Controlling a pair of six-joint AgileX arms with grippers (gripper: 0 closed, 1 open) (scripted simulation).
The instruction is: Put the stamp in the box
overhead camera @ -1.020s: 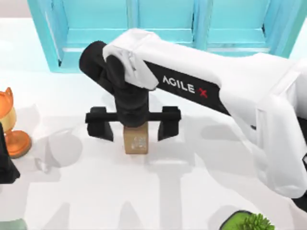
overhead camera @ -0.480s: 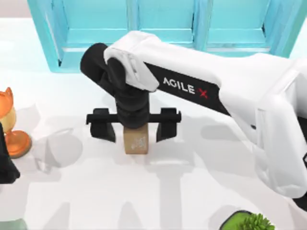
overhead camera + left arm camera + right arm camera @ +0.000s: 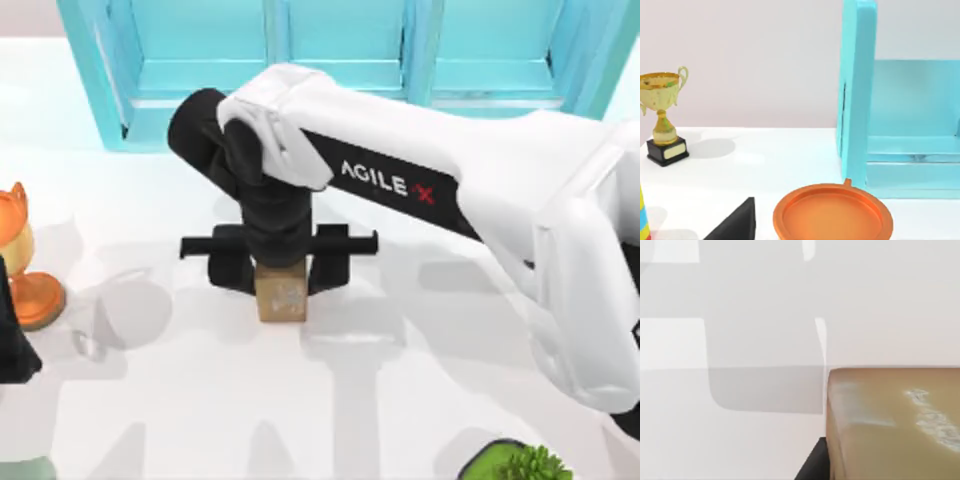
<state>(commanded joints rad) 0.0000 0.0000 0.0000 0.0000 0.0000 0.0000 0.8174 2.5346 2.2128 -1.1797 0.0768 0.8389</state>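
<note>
Right end effector (image 3: 279, 262): hangs over the middle of the surface, pointing straight down, its two black fingers (image 3: 232, 268) drawn in against the left and right sides of the stamp, grasping it.
Stamp (image 3: 281, 298): small tan-brown block standing on the white surface between those fingers, its whitish carved face turned up; the right wrist view has it close up (image 3: 892, 422) with pale marks on top.
Right arm (image 3: 450, 190): white, lettered AGILE X, reaching in from the right edge toward the centre.
Left end effector (image 3: 12, 340): a dark shape parked at the left edge; I cannot tell how its fingers stand.
Surface (image 3: 180, 400): white, crossed by grey shadows.
Shelf unit (image 3: 330, 50): turquoise, along the far side.
Orange cup (image 3: 20, 260): at the left edge, just beside the left end effector.
Gold trophy (image 3: 662, 117): on a black base, far off in the left wrist view.
Orange round shape in the left wrist view: the top of the orange cup.
Green plant (image 3: 525, 462): at the near right edge.
</note>
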